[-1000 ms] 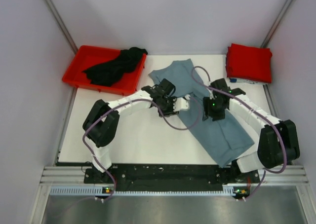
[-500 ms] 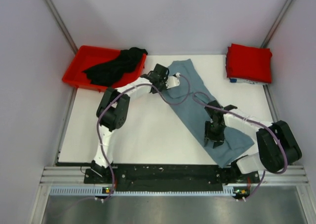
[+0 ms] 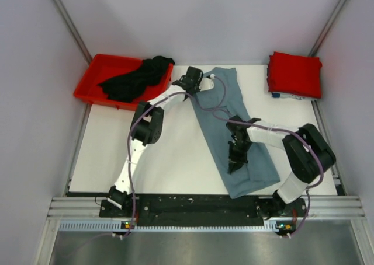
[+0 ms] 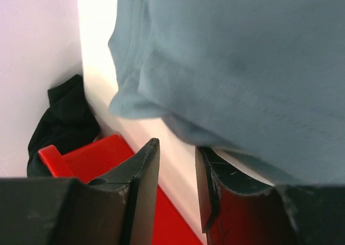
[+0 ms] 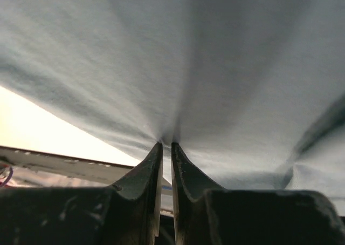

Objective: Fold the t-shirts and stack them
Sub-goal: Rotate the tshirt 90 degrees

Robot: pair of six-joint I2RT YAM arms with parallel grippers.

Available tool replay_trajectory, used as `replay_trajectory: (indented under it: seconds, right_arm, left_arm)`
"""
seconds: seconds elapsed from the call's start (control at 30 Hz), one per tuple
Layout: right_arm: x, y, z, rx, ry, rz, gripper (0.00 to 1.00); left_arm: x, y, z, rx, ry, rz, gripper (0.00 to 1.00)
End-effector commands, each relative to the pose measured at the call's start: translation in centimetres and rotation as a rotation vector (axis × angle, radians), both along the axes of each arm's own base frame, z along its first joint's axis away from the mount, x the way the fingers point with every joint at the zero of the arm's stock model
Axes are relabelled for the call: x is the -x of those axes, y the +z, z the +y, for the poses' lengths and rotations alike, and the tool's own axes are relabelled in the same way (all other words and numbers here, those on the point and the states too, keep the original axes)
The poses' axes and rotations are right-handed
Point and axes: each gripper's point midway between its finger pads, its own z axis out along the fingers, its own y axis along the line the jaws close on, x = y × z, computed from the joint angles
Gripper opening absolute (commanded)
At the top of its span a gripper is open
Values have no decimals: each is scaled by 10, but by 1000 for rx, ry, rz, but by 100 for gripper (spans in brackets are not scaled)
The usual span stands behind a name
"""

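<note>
On the white table (image 3: 169, 160), centre to near right: grey-blue t-shirt (image 3: 260, 166), one item, folded into a long narrow strip. It lies at a slant from the far middle of the table to the near edge, in front of the right arm's base.

Right gripper (image 3: 235, 163): set at the strip's left edge, on its near half. In the right wrist view the jaws are all but closed, pinching the grey-blue cloth (image 5: 215, 67) at their tips (image 5: 166, 144). Creases run into the pinch, and the cloth is raised off the table on that side.

Left gripper (image 3: 201, 83): at the strip's far left corner. In the left wrist view the jaws stand a narrow gap apart (image 4: 177, 145), with bare table showing between them. The shirt's hemmed edge (image 4: 226, 67) hangs just past the tips and over the right finger. Whether it is gripped cannot be told.

Red t-shirt (image 3: 295, 73): one item, folded square, at the far right corner, well apart from the grey-blue one.

Black t-shirt (image 3: 137, 78): one item, unfolded and bunched, lying in the red plastic bin (image 3: 111, 66) and spilling over its right end. It also shows in the left wrist view (image 4: 62, 121), with a bin wall (image 4: 102, 158) near it.

Red plastic bin: far left corner, just beside the left gripper.
</note>
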Motion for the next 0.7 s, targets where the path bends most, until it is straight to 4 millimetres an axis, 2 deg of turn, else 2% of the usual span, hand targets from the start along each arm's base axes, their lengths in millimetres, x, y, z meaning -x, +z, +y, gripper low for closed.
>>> replay_trajectory:
  seconds: [0.0,0.13,0.2,0.27,0.33,0.37,0.4,0.53,0.6,0.67]
  right_arm:
    - [-52,-7,78,-165,71,-162,11]
    - [-66,7,134,-310,120,-170,13]
    - [-73,16,147,-347,134,-189,16]
    - [-75,30,151,-381,153,-214,25]
    - [-72,47,149,-405,169,-246,32]
    - [-69,57,145,-415,173,-267,36]
    - [-66,67,142,-424,179,-286,40]
    - [-53,111,130,-477,207,-370,50]
    - [-49,126,115,-462,198,-411,52]
    - [-48,124,89,-421,147,-423,52]
  left_arm:
    - [-45,24,40,18,111,-130,39]
    - [-50,43,50,69,141,-154,53]
    - [-43,54,45,105,115,-140,58]
    - [-29,62,37,143,55,-106,60]
    - [-11,72,30,186,-9,-84,61]
    - [1,71,26,205,-43,-53,61]
    - [11,83,21,231,-75,-43,61]
    - [63,89,-3,309,-220,106,61]
    - [89,92,-15,346,-277,190,61]
    - [118,96,-27,390,-343,274,60]
